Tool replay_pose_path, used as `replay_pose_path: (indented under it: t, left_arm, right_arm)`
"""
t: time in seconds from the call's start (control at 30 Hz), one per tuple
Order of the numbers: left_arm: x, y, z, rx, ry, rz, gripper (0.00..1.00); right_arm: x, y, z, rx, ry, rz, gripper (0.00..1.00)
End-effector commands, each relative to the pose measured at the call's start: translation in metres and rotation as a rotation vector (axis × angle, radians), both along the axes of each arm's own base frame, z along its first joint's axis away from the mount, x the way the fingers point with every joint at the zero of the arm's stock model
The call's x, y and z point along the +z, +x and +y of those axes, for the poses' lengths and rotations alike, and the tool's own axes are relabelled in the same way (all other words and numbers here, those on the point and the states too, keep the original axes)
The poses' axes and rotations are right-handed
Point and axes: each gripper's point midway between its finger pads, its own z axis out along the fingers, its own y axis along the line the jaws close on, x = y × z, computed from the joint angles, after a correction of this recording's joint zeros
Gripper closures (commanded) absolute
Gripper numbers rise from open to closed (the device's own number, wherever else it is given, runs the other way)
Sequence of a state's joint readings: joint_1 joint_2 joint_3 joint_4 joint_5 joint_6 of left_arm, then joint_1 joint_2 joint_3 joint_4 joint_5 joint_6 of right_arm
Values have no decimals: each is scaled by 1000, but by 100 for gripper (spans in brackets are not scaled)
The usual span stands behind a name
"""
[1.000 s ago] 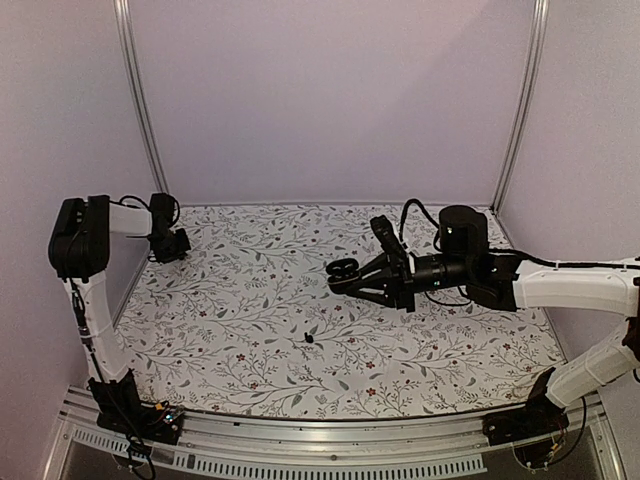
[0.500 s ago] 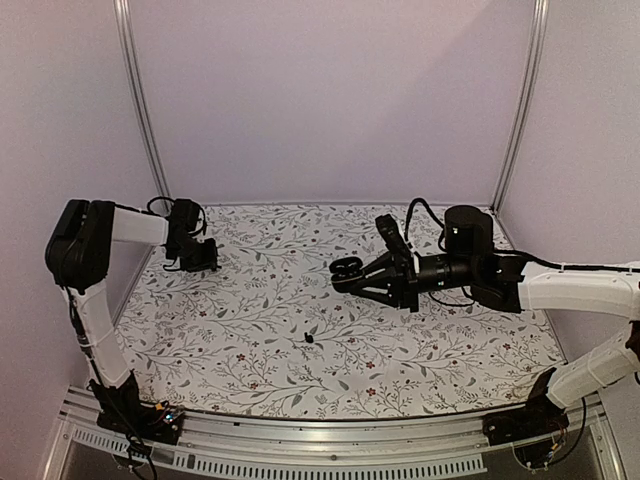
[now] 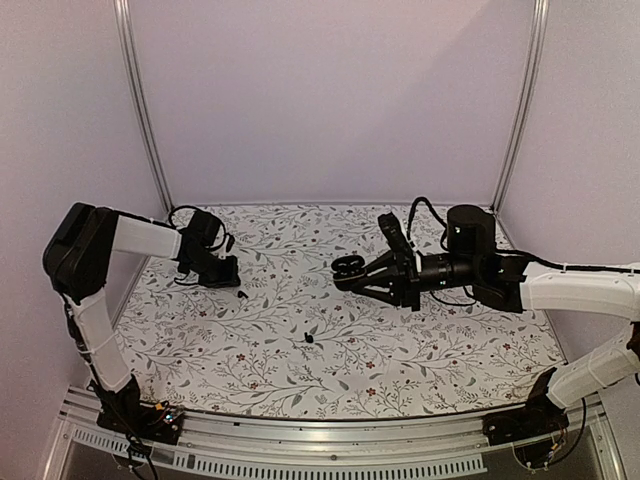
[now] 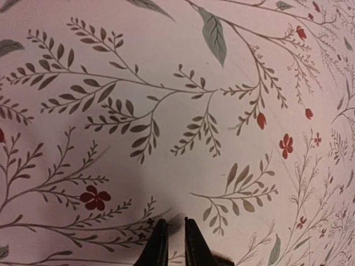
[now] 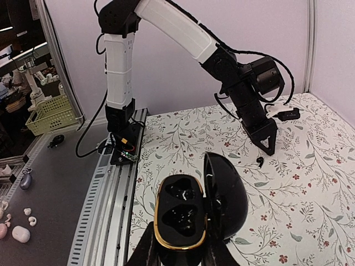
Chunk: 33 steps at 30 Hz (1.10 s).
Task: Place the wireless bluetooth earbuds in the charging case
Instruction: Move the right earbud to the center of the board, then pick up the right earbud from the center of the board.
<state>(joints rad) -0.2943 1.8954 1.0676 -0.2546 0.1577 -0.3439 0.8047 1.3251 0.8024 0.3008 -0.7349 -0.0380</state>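
The charging case (image 5: 180, 216) is black with a gold rim. Its lid stands open to the right and both wells are empty. My right gripper (image 5: 182, 247) is shut on the case's base and holds it above the cloth, right of centre (image 3: 348, 267). One tiny black earbud (image 3: 309, 338) lies on the patterned cloth near the middle front. A second earbud (image 5: 259, 161) lies on the cloth just beside the tip of my left gripper (image 5: 269, 145). My left gripper (image 4: 175, 235) points down at the cloth on the left, shut, with only a thin slit and nothing between its fingers.
A floral cloth (image 3: 420, 350) covers the table, with lavender walls behind and at both sides. Metal posts (image 3: 140, 100) stand at the back corners and an aluminium rail (image 3: 320, 425) runs along the near edge. A yellow basket (image 5: 52, 113) sits off the table.
My left arm has swung from the far left edge toward the middle, keeping its gripper low over the cloth. The right gripper with the open case has barely moved.
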Motion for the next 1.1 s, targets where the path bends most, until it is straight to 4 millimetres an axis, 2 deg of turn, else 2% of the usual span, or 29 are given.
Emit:
replay_pose_path:
  t: [0.0, 0.13, 0.23, 0.37, 0.57, 0.8, 0.9, 1.07]
  left_arm:
    - [-4, -20, -5, -24, -15, 27, 84]
    - [11, -20, -5, -25, -36, -32, 77]
    - [31, -24, -10, -48, -86, -103, 72]
    - [39, -33, -12, -8, -142, -104, 71]
    - [34, -42, -24, 58, -128, -44, 67]
    - [16, -45, -23, 122, -57, 22, 59]
    - [11, -44, -25, 121, -6, 32, 59]
    - [3, -43, -41, 86, 15, 61, 61]
  right_arm:
    - [9, 1, -3, -11, 28, -26, 100]
    - [9, 0, -3, -10, 28, -24, 100]
    - [9, 0, -4, -11, 28, -24, 100]
    - [9, 0, -3, -10, 28, -23, 100]
    - [9, 2, -2, -10, 28, -22, 100]
    - [10, 1, -3, -9, 28, -23, 100]
    - [10, 1, -3, -10, 28, -24, 100]
    - [9, 2, -2, -9, 27, -25, 100]
